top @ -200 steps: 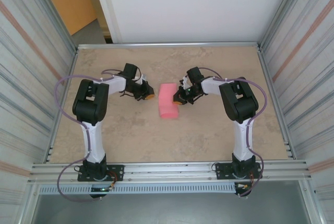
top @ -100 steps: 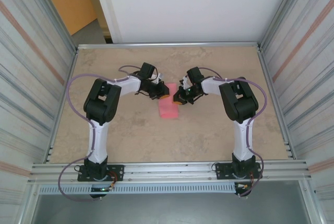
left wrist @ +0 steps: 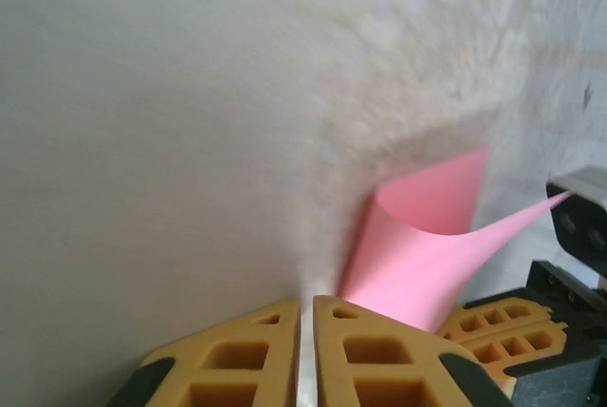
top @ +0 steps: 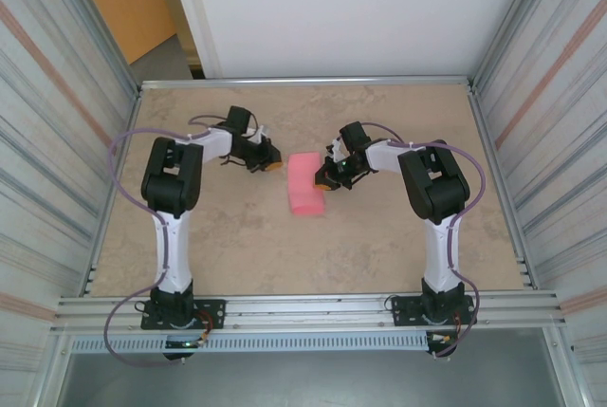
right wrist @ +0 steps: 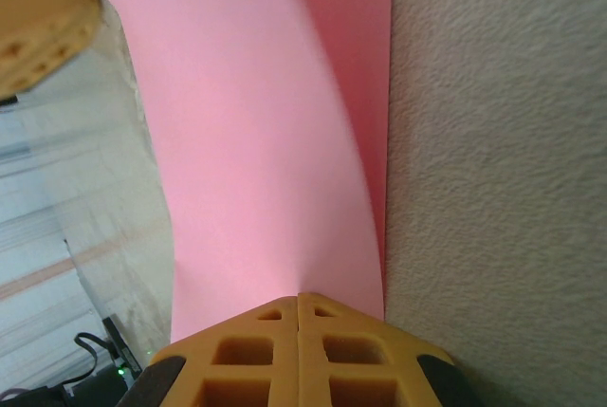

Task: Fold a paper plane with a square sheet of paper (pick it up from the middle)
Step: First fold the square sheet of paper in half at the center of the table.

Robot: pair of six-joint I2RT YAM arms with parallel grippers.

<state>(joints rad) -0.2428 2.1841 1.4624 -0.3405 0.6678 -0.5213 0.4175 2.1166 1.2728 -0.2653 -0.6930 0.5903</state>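
Right hand (right wrist: pixel 299 301) clamps the square sheet of paper (right wrist: pixel 256 141) by its edge, bowing it off the table (top: pixel 237 236) for folding. Left hand (left wrist: pixel 305 307), just beside it, sits closed, seemingly empty.

Table (top: pixel 379 236): beige, mottled stone-look top, matte, slightly grainy up close. Thin metal rim along far and side edges, wider metal rail across near edge. One item on it: square sheet of paper (top: pixel 305 184), pink, around mid-table, slightly toward the far side. Not flat; curled over on itself, lower edge touching the surface, upper part bowed up off it. Rest of the top bare.
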